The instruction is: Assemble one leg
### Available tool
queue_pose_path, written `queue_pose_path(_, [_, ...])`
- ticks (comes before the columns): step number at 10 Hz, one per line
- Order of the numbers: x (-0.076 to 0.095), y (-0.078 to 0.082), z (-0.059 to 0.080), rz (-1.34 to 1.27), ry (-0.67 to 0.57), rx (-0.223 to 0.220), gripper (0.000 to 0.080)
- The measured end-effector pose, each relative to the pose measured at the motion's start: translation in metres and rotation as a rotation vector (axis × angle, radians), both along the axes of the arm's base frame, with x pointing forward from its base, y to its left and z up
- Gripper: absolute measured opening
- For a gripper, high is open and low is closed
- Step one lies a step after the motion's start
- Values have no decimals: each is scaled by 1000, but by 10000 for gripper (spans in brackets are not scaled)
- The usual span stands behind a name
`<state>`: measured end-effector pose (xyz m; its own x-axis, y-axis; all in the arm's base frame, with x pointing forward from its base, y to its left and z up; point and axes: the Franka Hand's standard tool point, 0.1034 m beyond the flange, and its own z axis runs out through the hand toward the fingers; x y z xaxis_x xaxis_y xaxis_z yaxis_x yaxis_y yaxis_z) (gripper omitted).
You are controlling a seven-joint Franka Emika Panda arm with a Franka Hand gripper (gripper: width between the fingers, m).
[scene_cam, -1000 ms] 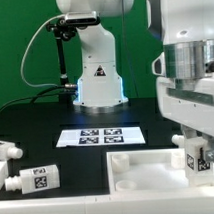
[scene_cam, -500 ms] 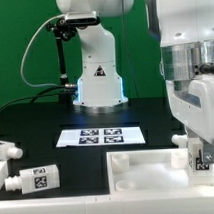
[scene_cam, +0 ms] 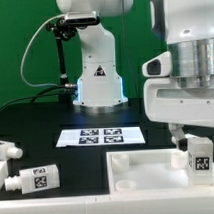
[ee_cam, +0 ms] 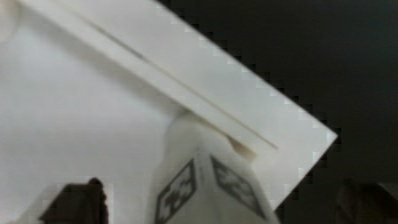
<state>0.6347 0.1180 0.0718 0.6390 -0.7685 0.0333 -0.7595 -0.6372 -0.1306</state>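
Hangs large and near on the exterior view's right, wrist pointing straight down over the big flat white tray-like tabletop piece point(scene_cam: 147, 172), gripper point(scene_cam: 197, 142) open around the top of a small white block-like plastic leg point(scene_cam: 199, 157) bearing a square black-and-white tag. Stands upright, that leg, at the tabletop's corner, its tags showing between the dark fingertips point(ee_cam: 75, 201) in the wrist view. Lie loose on the black table point(scene_cam: 55, 117) at the exterior view's left, two more white tagged legs point(scene_cam: 33, 180), well apart from the marker board point(scene_cam: 101, 136).

- I could read no words or numbers anywhere.
- The robot base point(scene_cam: 98, 73) bore a triangular warning sign point(scene_cam: 97, 70).
- Marker board point(scene_cam: 101, 136) and legs point(scene_cam: 33, 180) carried only black-and-white tags.
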Motion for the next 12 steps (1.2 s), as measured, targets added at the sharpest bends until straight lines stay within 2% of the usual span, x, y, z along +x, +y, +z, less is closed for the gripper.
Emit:
queue_pose_path(1, [0, 0, 1, 145, -6, -35, 649])
queue_pose_path(2, [1, 0, 4, 354, -14, -95, 649])
queue_pose_path(3, [5, -5, 6, 543, -24, -129, 649])
queue_pose_path(4, [7, -12, 5, 630, -30, -141, 649])
queue_pose_path(6, [6, -9, 5, 590, -28, -135, 399])
queue_pose_path(7, [6, -9, 5, 586, -28, -135, 399])
queue_pose_path(8, [6, -9, 5, 550, -27, -130, 285])
queue_pose_path(12, [6, -10, 4, 266, -18, -93, 285])
